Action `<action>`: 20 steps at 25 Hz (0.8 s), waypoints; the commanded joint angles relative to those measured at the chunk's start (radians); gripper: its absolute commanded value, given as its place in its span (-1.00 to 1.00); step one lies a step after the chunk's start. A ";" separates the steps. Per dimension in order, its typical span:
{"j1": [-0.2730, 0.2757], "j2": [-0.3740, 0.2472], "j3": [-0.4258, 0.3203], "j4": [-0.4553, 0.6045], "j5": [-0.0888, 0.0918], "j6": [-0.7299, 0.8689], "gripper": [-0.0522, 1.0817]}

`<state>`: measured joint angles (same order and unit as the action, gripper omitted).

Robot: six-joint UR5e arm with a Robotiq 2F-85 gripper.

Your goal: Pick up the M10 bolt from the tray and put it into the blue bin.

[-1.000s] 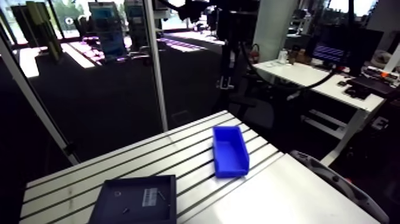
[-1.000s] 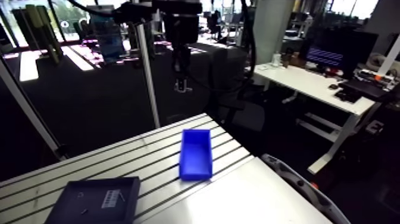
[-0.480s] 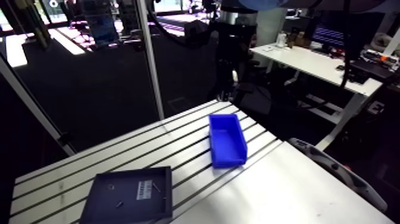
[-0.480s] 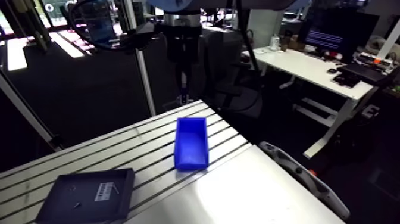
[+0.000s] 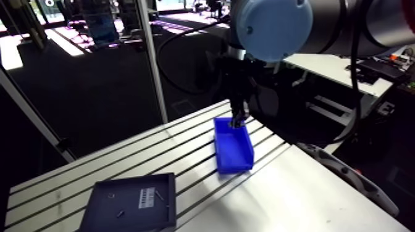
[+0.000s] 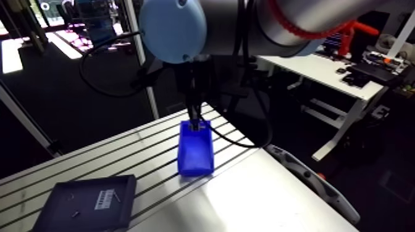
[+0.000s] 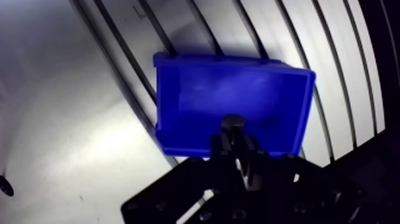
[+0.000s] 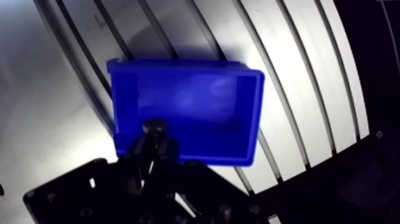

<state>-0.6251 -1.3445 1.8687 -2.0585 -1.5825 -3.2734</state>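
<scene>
Your gripper (image 7: 235,142) is pinching the M10 bolt (image 7: 233,123) directly over the blue bin (image 7: 208,58), so the next move is calling for a release.

Bolt's over the bin, tray sits off on its own

The bolt (image 7: 233,124) only shows its dark round head, seen end-on, pinched in the gripper (image 7: 237,145) and hanging over the open inside of the bin (image 5: 233,145), close to one end wall. The bin is a blue open-topped rectangular box, upright on the slotted table (image 5: 74,173). The tray (image 5: 129,203) is dark, square and low-walled, lying flat well apart from the bin, with a white label and a few small dark bits inside.
</scene>
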 commanded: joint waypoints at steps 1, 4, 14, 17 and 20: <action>-0.006 0.003 0.048 -0.047 -0.001 0.000 0.99; -0.006 0.022 0.059 -0.079 -0.001 0.000 0.99; -0.009 0.101 0.065 -0.134 -0.001 0.000 0.99; -0.009 0.121 0.065 -0.153 -0.001 0.002 0.99; -0.007 0.138 0.066 -0.173 -0.006 0.002 0.99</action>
<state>-0.6341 -1.2362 1.9338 -2.2013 -1.5837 -3.2721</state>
